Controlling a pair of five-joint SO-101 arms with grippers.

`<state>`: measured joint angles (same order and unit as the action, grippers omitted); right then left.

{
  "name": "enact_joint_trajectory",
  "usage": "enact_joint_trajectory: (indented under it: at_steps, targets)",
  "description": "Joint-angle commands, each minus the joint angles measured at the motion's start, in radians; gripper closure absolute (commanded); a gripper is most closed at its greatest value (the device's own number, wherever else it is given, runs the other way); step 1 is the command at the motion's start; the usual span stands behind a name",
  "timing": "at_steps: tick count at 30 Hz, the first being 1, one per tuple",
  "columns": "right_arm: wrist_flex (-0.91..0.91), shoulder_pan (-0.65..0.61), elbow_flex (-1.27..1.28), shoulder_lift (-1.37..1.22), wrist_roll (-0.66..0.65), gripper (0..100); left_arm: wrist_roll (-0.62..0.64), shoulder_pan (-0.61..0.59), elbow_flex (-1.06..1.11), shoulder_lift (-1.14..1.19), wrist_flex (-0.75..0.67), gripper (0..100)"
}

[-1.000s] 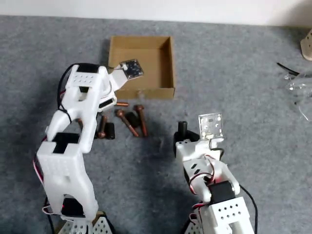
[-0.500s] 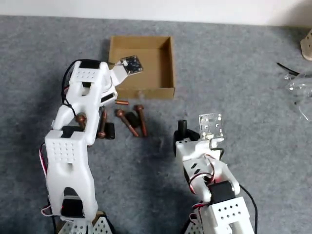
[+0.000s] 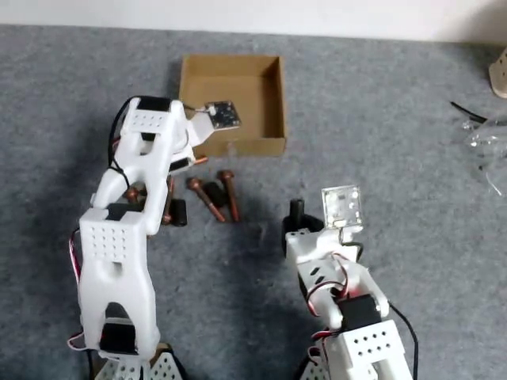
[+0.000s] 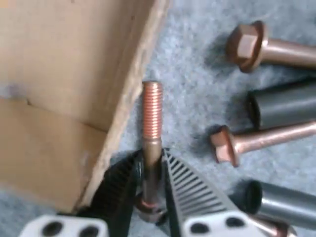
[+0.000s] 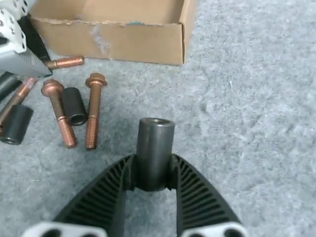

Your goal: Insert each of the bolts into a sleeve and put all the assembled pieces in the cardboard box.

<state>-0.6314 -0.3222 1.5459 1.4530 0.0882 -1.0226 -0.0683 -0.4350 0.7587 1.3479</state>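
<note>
The left claw (image 4: pixel 151 159) is clamped on a copper bolt (image 4: pixel 152 113). It grips the shank close to the head, so the threaded end pokes out free, just beside the front wall of the cardboard box (image 4: pixel 59 74). That hold makes sense to me, since the bare thread is the part that has to enter a sleeve.

The right claw (image 5: pixel 152 163) is closed around a dark sleeve (image 5: pixel 155 140), holding it upright with the open bore on top and clear of the fingers. It sits over open grey surface (image 5: pixel 247 98), well apart from the box. It looks as if one arm offers the hole while the other brings the pin.

The other bolts (image 5: pixel 93 108) and sleeves (image 5: pixel 74 112) lie loose on the surface near the box front, close to the left arm, some touching one another.

I'd judge the first pairing as not yet made, because the held bolt and held sleeve are well apart. The bolt lies roughly level while the sleeve stands, so one of them would need tilting before they line up
</note>
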Motion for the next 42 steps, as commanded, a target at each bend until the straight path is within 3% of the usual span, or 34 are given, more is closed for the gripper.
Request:
enact_joint_trajectory:
  at_steps: [1,6,19,25,29,35,42]
  targets:
    - [0.041,0.007,-0.019,0.025,-0.011,99.5,-0.003,-0.022,-0.010,0.001,0.035,99]
    - [0.041,0.007,-0.019,0.025,-0.011,99.5,0.002,-0.021,-0.008,-0.062,0.055,99]
    - [0.041,0.007,-0.019,0.025,-0.011,99.5,-0.003,-0.002,-0.031,-0.489,0.350,99]
    - [0.041,0.007,-0.018,0.025,-0.011,99.5,-0.003,0.005,-0.015,-0.634,0.399,99]
    - [0.041,0.007,-0.018,0.025,-0.011,99.5,-0.077,0.056,0.137,-0.714,0.402,99]
    - [0.041,0.007,-0.016,0.025,-0.011,99.5,-0.207,0.211,0.530,-0.865,0.399,99]
    - [0.041,0.007,-0.016,0.025,-0.011,99.5,-0.218,0.343,0.843,-0.993,0.365,99]
